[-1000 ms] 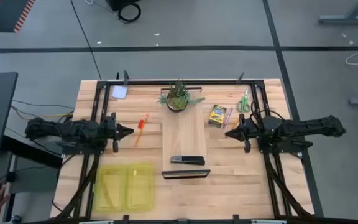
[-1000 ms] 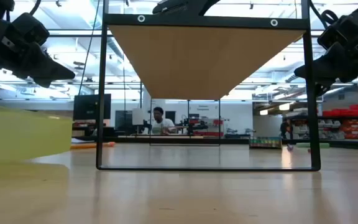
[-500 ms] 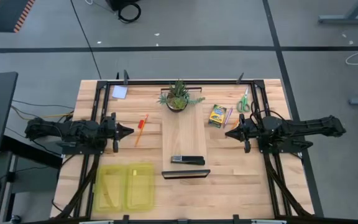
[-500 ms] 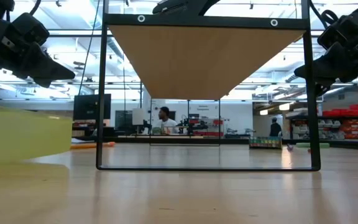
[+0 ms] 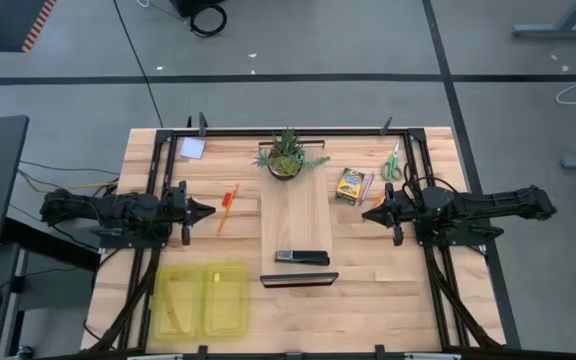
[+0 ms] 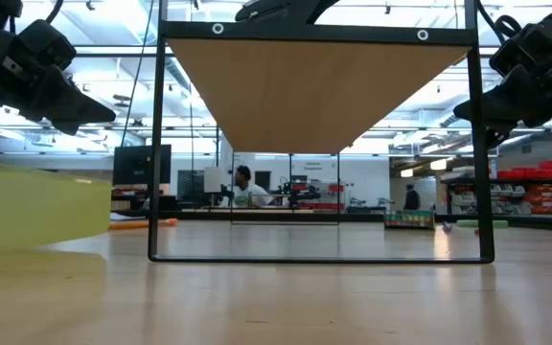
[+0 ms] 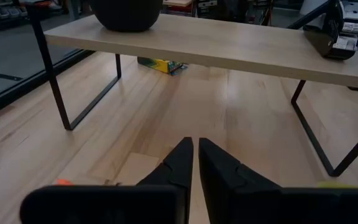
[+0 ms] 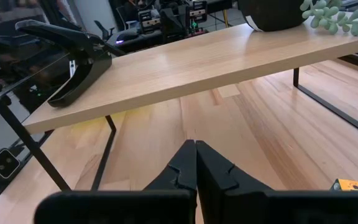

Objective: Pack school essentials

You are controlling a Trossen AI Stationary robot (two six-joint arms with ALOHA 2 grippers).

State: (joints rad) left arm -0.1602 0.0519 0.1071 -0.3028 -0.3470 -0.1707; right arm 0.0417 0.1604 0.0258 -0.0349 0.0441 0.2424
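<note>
Grey floor surrounds the wooden bench [image 5: 368, 290] in the high view. A raised wooden shelf [image 5: 296, 225] stands at its centre, carrying a potted plant [image 5: 286, 155] at the far end and a black stapler [image 5: 302, 257] at the near end. Left of the shelf lie the orange pen [image 5: 227, 205] and, farther back, the note pad [image 5: 192, 148]; right of it lie the crayon box [image 5: 348, 185] and the scissors [image 5: 392, 162]. A yellow tray [image 5: 202, 300] sits near the shelf's front left corner. The left gripper [image 5: 206, 210] and right gripper [image 5: 367, 213] point at the shelf from either side, holding nothing.

Low view: the shelf [image 6: 319, 86] spans the frame; a person [image 6: 243, 187] sits far behind.

Left wrist view: fingers [image 7: 179, 163] nearly together, a thin gap between them.

Right wrist view: fingers [image 8: 182, 163] pressed together.
</note>
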